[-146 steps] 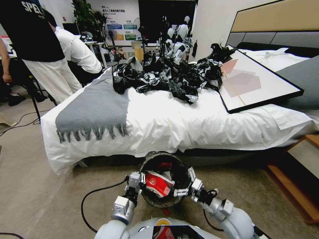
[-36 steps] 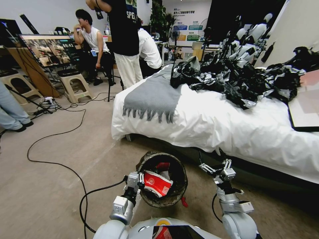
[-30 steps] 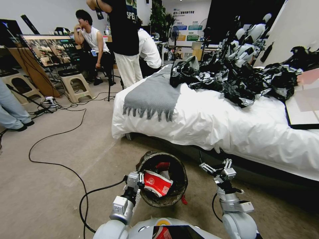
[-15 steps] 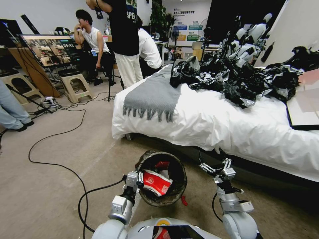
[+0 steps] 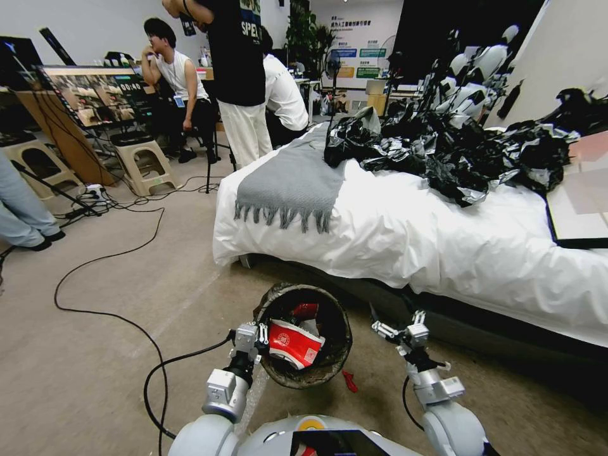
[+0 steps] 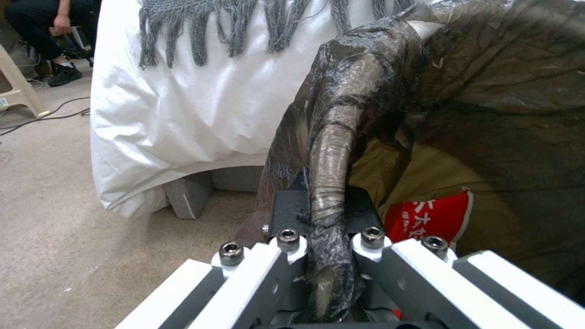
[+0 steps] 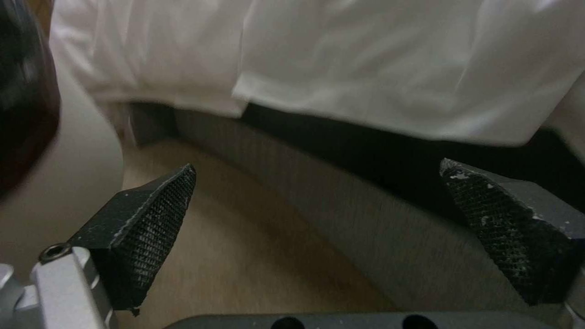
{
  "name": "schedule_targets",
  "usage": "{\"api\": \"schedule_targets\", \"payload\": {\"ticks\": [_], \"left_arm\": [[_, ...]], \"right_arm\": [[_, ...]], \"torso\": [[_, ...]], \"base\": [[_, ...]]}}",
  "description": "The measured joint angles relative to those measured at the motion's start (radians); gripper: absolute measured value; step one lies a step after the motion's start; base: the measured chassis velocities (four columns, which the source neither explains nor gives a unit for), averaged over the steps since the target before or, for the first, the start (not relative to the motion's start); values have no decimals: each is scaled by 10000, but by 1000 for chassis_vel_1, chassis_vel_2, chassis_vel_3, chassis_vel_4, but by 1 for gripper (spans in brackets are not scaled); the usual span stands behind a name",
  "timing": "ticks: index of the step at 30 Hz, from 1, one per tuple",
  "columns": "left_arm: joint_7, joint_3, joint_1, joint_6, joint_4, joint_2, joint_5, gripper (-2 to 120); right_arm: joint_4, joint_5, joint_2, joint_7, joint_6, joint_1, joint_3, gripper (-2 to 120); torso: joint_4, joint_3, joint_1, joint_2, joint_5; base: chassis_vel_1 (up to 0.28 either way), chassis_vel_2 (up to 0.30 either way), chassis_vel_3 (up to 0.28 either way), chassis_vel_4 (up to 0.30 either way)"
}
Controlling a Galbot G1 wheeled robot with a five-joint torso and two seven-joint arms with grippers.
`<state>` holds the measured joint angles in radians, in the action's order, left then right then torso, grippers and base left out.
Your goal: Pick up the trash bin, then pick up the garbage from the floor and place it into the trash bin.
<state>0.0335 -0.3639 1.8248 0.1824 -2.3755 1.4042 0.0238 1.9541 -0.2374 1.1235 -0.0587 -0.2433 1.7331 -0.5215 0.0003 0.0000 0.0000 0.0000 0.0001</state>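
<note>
The trash bin [image 5: 297,382], lined with a crinkled black bag, hangs tilted toward me just above the floor. My left gripper [image 5: 251,334] is shut on its near-left rim. In the left wrist view the bagged rim [image 6: 332,151] runs between the fingers of my left gripper [image 6: 323,230]. Garbage lies inside: a crumpled red-and-white wrapper [image 5: 291,342] [image 6: 436,214]. A small red scrap [image 5: 349,381] lies on the floor just right of the bin. My right gripper [image 5: 398,330] [image 7: 329,201] stands open and empty to the bin's right, beside the bed base.
A bed with a white sheet [image 5: 443,240] fills the right, carrying a grey throw [image 5: 288,180], a heap of black bags [image 5: 456,149] and a framed picture [image 5: 579,196]. A black cable [image 5: 107,256] loops over the floor at left. People, stools and a monitor stand beyond.
The camera has turned left since the oldest frame. The right gripper has come off the bin's rim. In the last half second it moved left and lower; the bin shifted slightly left.
</note>
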Motion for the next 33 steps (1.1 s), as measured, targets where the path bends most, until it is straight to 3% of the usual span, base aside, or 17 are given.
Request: {"api": "schedule_targets", "payload": {"ticks": [2,6,14,33], "left_arm": [[6,-29,-43,12,-2,26,-39,1],[11,-30,-35,13,-2,63,-39,1],[13,-10,-42,14,-3,145,-13,1],[10,83,-32,7,119,264,112,1]], "right_arm": [[-512,-10,-598,-2,482,-186,306,100],[-1074,-158,-1091,-102,1065,-342,824,100],[-1733,-607,-1613,-151,2139,-653,1691,100],[-3445,-930,-1812,-1496,2073,-1922,3309,100]], "torso": [[-2,0,0,0,0],[-2,0,0,0,0],[-4,0,0,0,0],[-3,0,0,0,-1]], "base": [[0,0,0,0],[0,0,0,0],[0,0,0,0],[0,0,0,0]]}}
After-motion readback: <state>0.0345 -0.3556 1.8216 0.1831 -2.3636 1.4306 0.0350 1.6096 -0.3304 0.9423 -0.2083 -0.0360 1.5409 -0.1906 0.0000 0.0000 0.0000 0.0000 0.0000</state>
